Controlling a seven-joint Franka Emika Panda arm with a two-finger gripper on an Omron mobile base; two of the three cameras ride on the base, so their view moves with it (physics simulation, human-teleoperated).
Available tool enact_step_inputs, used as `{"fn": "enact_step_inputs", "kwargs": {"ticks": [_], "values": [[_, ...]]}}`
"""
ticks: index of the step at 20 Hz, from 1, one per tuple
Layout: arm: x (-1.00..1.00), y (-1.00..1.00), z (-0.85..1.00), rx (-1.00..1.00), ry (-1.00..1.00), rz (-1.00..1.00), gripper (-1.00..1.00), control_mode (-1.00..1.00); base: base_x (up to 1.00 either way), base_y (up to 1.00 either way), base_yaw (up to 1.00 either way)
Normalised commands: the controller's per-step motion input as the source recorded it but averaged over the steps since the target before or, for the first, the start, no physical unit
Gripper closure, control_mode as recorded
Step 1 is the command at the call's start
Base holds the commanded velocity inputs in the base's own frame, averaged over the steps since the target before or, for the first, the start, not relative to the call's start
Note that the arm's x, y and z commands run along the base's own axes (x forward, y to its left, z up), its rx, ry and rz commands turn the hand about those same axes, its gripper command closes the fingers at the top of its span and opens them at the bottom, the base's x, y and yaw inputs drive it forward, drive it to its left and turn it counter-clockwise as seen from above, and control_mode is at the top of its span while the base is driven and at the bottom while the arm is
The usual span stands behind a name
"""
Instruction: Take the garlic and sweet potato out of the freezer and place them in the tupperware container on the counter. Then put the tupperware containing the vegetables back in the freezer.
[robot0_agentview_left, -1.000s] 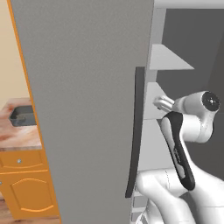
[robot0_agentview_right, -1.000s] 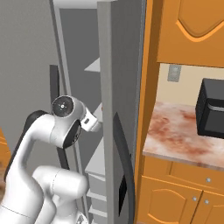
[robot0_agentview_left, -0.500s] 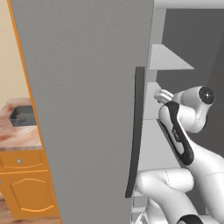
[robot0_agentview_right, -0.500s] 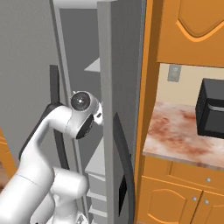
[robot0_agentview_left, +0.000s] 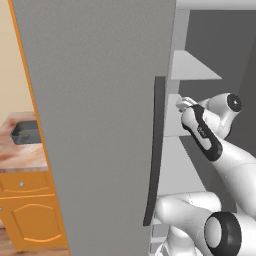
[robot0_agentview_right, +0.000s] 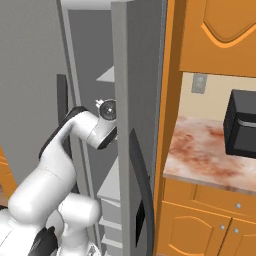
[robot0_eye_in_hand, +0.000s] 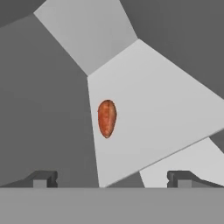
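The sweet potato (robot0_eye_in_hand: 107, 118), a small orange-red lump, lies on a light grey shelf (robot0_eye_in_hand: 166, 105) inside the freezer, ahead of my gripper (robot0_eye_in_hand: 111, 179) and a little way off. Both dark fingertips (robot0_eye_in_hand: 43, 178) stand wide apart, open, with nothing between them. The arm (robot0_agentview_left: 202, 132) reaches past the closed grey door (robot0_agentview_left: 100, 115) and its dark handle (robot0_agentview_left: 155, 150) into the shelves. The dark tupperware container (robot0_agentview_left: 25, 132) sits on the counter (robot0_agentview_left: 20, 157) at the far left. The garlic is out of view.
A second grey door (robot0_agentview_right: 137, 125) with a dark handle stands open to the arm's right. Beyond it lies more marbled counter (robot0_agentview_right: 200, 155) with a black box-shaped appliance (robot0_agentview_right: 242, 125). Orange cabinets (robot0_agentview_right: 210, 225) sit below, and grey shelves (robot0_agentview_left: 192, 67) above the hand.
The arm has stretched further into the freezer, with its wrist rising and moving inward toward the shelves. The jaws have stayed wide open.
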Motion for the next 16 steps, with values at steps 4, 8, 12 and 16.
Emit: {"fn": "enact_step_inputs", "kwargs": {"ticks": [4, 8, 12, 16], "values": [[0.13, 0.00, -0.13, 0.00, 0.00, 0.04, -1.00, -1.00, 0.00, 0.00, 0.00], [0.20, 0.00, -0.15, 0.00, 0.00, 0.04, -1.00, -1.00, 0.00, 0.00, 0.00], [0.34, 0.00, -0.18, 0.00, 0.00, 0.04, -1.00, -1.00, 0.00, 0.00, 0.00], [0.38, 0.00, -0.17, 0.00, 0.00, 0.04, -1.00, -1.00, 0.00, 0.00, 0.00]]}}
